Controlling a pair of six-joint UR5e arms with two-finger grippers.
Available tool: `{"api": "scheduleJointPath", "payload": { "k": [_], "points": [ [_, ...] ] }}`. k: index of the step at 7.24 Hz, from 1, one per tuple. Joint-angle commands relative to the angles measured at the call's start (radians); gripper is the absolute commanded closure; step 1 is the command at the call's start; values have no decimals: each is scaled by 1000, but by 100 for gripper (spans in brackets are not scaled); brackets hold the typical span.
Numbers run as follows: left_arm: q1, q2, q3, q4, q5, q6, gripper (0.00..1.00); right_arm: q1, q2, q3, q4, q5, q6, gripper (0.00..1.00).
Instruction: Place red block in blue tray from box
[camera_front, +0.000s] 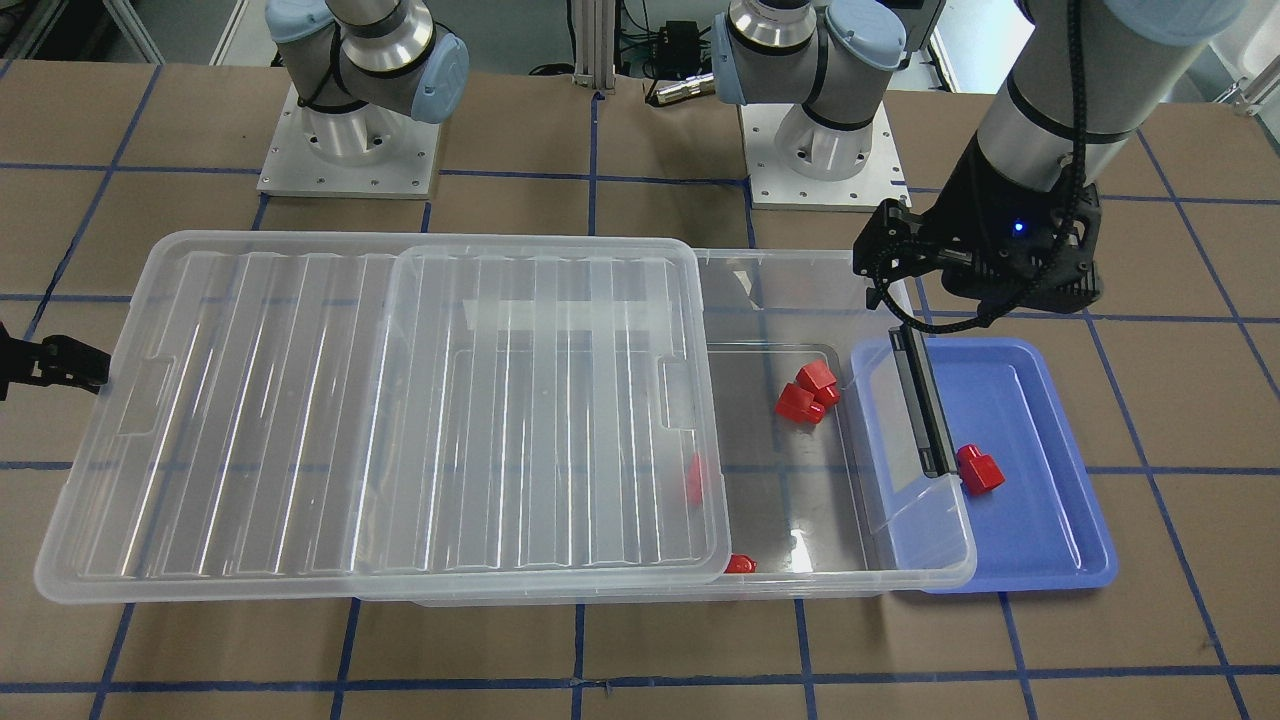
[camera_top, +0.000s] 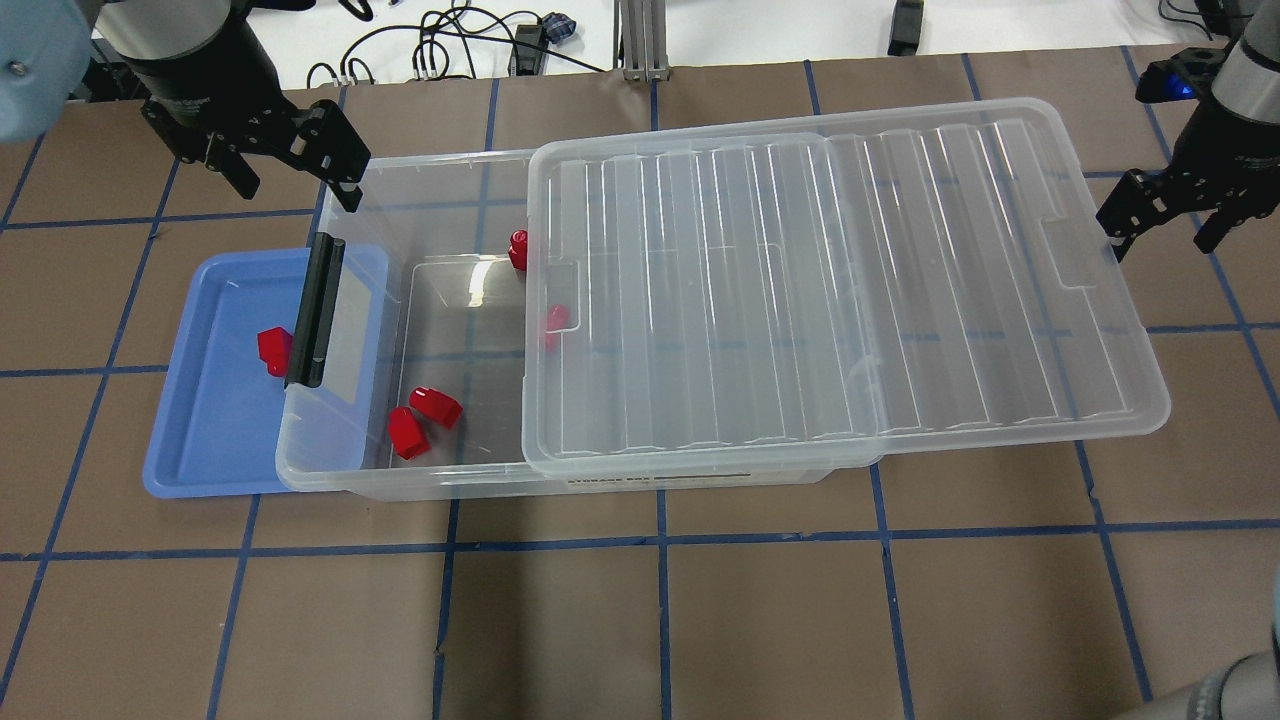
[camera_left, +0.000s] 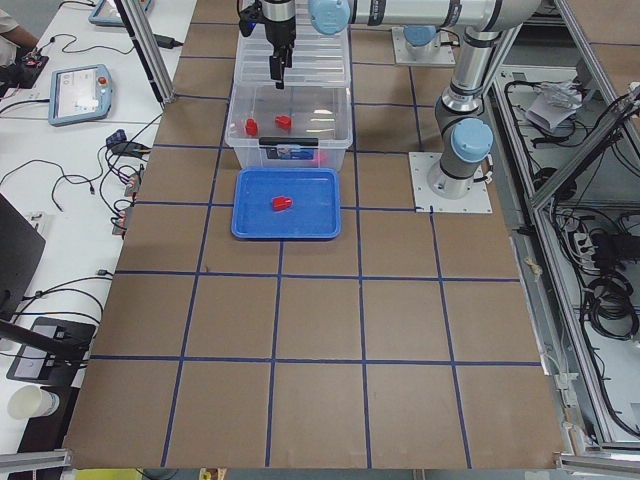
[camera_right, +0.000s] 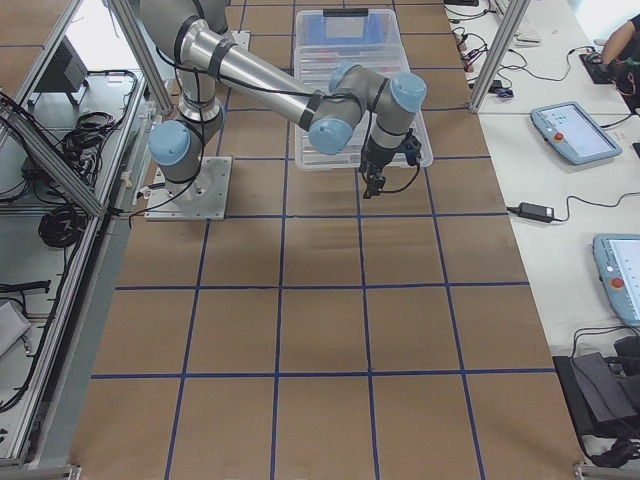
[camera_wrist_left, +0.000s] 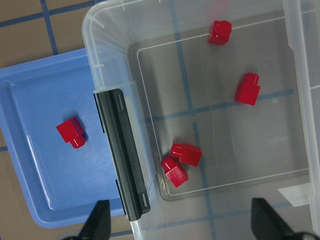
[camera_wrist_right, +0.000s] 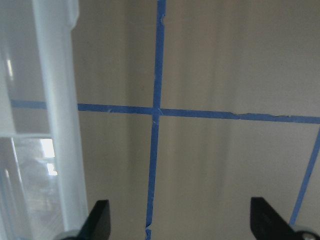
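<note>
One red block (camera_top: 272, 348) lies in the blue tray (camera_top: 210, 440), next to the box's black latch (camera_top: 318, 310). It also shows in the left wrist view (camera_wrist_left: 70, 133) and the front view (camera_front: 980, 468). The clear box (camera_top: 450, 485) has its ribbed lid (camera_top: 840, 280) slid to the right, so its left end is uncovered. Several red blocks lie inside, two of them close together (camera_wrist_left: 186, 153). My left gripper (camera_top: 297, 190) is open and empty, high above the latch end of the box (camera_wrist_left: 182, 225). My right gripper (camera_top: 1162, 232) is open and empty, just past the lid's right edge (camera_wrist_right: 181, 222).
The box's latch end overlaps the blue tray's rim (camera_front: 1050, 520). The two arm bases (camera_front: 350, 140) stand behind the box. The brown table carries a blue tape grid. Tablets and cables lie on the side benches (camera_left: 80, 92).
</note>
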Motion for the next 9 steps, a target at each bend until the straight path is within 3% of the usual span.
{"api": "scheduleJointPath", "payload": {
  "k": [1,7,9],
  "points": [
    [-7,25,-12,6,3,-95,0,57,-2,1,2,2,57,0],
    [-15,12,-15,6,1,-101,0,123,-6,31,12,64,169,0],
    [-74,13,-16,9,3,-149,0,141,-6,32,14,77,220,0]
  ]
}}
